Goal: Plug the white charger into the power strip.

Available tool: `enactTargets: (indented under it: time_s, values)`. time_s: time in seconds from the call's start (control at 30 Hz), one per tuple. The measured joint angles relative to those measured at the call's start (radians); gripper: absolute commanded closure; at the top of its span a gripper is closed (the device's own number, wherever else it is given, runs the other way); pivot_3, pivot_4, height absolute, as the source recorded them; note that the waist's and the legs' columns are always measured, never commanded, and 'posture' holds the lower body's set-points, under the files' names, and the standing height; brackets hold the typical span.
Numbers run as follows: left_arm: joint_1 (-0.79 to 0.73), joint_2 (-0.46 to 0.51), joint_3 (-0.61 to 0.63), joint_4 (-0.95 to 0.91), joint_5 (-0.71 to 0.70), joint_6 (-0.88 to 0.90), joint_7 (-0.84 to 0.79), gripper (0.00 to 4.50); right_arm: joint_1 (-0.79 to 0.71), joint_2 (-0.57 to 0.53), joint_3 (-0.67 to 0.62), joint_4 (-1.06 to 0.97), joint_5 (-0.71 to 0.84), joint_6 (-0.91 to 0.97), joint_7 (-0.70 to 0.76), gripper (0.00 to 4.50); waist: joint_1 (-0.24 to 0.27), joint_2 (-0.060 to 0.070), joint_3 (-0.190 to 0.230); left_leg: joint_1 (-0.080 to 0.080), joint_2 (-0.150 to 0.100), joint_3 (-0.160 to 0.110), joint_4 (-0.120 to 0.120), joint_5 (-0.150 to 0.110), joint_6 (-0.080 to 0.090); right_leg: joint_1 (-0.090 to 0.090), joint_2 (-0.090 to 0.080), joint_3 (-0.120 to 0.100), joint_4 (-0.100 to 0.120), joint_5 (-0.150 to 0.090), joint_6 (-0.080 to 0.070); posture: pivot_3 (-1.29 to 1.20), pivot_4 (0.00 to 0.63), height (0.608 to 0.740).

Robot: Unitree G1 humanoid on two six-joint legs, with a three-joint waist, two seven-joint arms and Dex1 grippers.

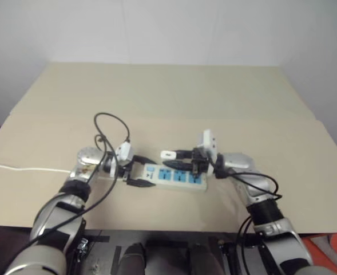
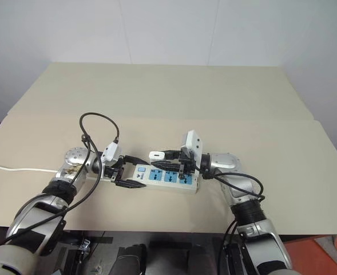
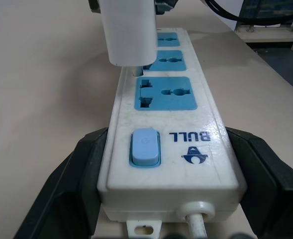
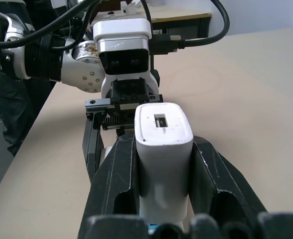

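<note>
Over power strip (image 2: 165, 176) (clamped): white charger (image 2: 155, 155).

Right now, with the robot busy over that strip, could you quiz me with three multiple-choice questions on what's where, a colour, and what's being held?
1. Where is the white charger?
A. just above the power strip
B. at the table's far edge
C. on the floor

2. What colour are the socket faces?
A. red
B. blue
C. green

3. What does the left gripper hold?
A. nothing
B. the charger
C. the strip's end

Answers: 1 A, its prongs hang over a socket; 2 B, the faces are blue; 3 C, its fingers flank the switch end.
</note>
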Motion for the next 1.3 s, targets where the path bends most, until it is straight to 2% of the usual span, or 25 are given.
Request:
enactTargets:
  time_s: [0.4,0.63,1.3]
  values:
    - [0.011,-0.006,0.015,0.0,0.008,0.002,-0.001,1.23,0.016,0.035,0.01,0.017,-0.001,0.012,-0.014,3.41,0.0,0.0,0.0,0.0,0.0,0.0,0.0,0.0,0.0,0.0,0.0,0.0,0.0,0.0,0.0,0.0,0.15,0.74]
    - [0.011,-0.008,0.025,0.001,0.017,0.002,-0.001,1.23,0.011,0.057,0.001,0.102,-0.005,-0.012,-0.015,3.41,-0.001,0.0,0.0,0.0,0.0,0.0,0.0,0.0,0.0,0.0,0.0,0.0,0.0,0.0,0.0,0.0,0.15,0.74]
    - [0.011,-0.02,0.046,0.01,0.038,0.002,-0.001,1.23,-0.028,0.058,0.001,0.23,-0.01,-0.139,0.068,3.41,0.001,-0.001,0.0,0.002,0.0,0.0,0.0,0.0,0.0,0.002,0.0,0.0,0.0,0.0,0.0,0.0,0.15,0.74]
